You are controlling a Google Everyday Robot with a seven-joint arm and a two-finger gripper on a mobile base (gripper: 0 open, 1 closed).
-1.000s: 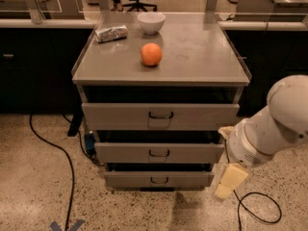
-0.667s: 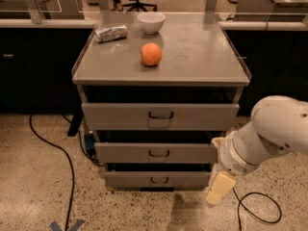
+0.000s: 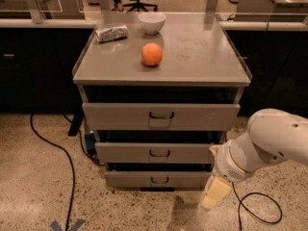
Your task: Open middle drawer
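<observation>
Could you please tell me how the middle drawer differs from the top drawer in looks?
The top drawer has a taller, wider-looking front than the middle drawer. The top drawer's handle is a bare loop; the middle drawer's is too. Both are grey with a dark handle at the centre. The gripper hangs low at the right, near the bottom drawer, touching neither.

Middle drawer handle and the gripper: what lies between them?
Camera view: no object, only bare drawer fronts, between the gripper lower right and the handle of the middle drawer.
</observation>
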